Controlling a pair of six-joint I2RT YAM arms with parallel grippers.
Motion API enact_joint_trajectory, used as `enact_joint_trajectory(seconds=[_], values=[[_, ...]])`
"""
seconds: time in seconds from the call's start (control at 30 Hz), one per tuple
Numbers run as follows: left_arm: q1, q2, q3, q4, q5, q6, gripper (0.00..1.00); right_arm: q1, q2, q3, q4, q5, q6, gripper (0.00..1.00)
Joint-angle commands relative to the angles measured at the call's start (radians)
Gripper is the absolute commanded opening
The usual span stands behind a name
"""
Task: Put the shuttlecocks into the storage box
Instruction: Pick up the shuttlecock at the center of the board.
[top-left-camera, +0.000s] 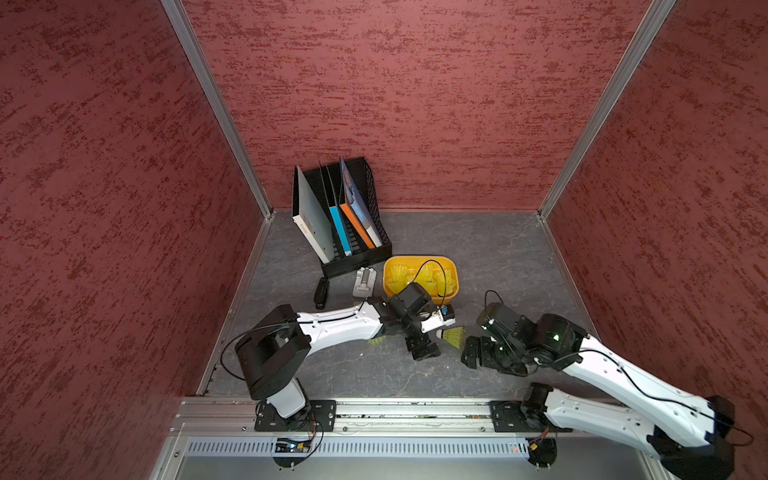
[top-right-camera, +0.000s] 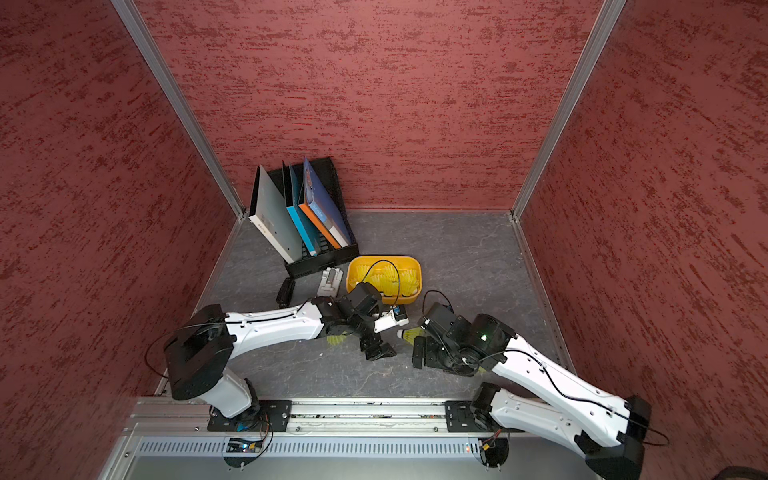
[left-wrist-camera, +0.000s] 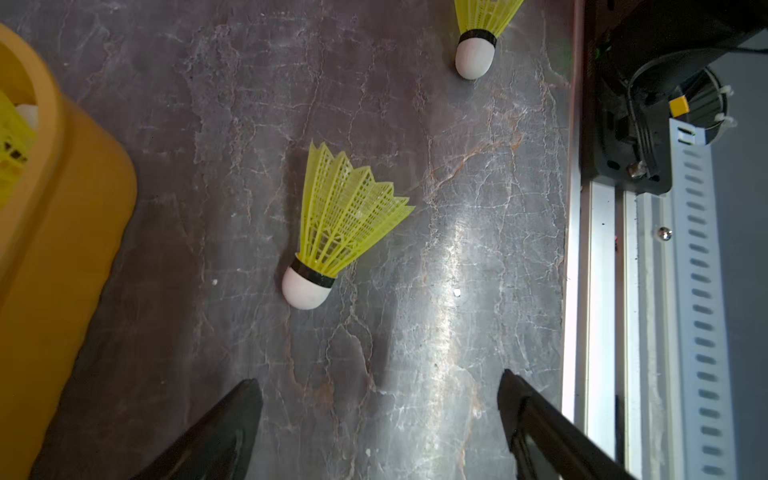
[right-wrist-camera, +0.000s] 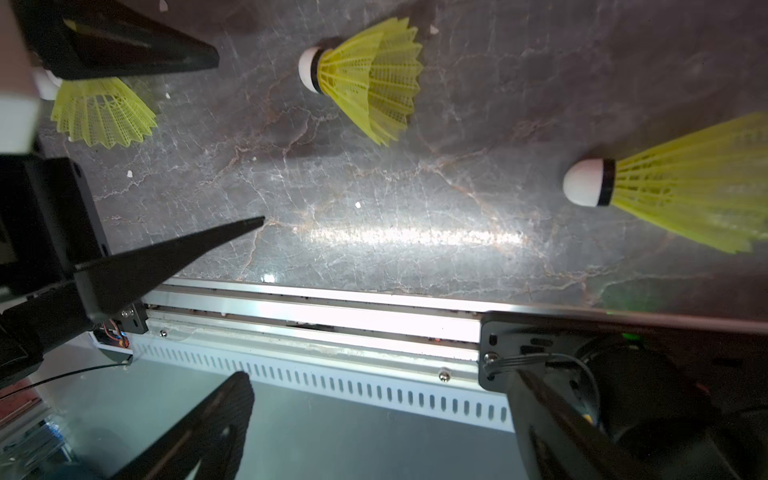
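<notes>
The left gripper (left-wrist-camera: 379, 381) is hanging wide open, empty, apparently lining up on a shuttlecock (left-wrist-camera: 340, 224) lying on the table (left-wrist-camera: 457, 291) near the box (left-wrist-camera: 62, 249); the right gripper (right-wrist-camera: 380, 378) is hovering open, empty.

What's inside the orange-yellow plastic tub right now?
Several neon yellow-green plastic shuttlecocks lie in the orange-yellow tub. The left arm's black wrist covers its near corner, so no full count.

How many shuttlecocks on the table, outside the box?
3 shuttlecocks: one half under the left arm, one beneath the right arm, one between them. Arms may hide more.
</notes>
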Motion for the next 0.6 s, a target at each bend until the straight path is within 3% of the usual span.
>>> enact_joint_trajectory(seconds=[0.0,0.13,0.57], values=[[-0.005,0.029,0.028,0.065,-0.010,0.092,0.93,0.005,-0.029,-0.024,-0.029,-0.058,0.059,0.99],[-0.002,0.074,0.045,0.084,0.007,0.126,0.92,-0.017,-0.068,-0.043,-0.025,-0.046,0.108,0.98],[0.039,0.170,0.124,0.080,0.037,0.200,0.90,-0.241,-0.109,-0.180,0.234,-0.167,0.190,0.98]])
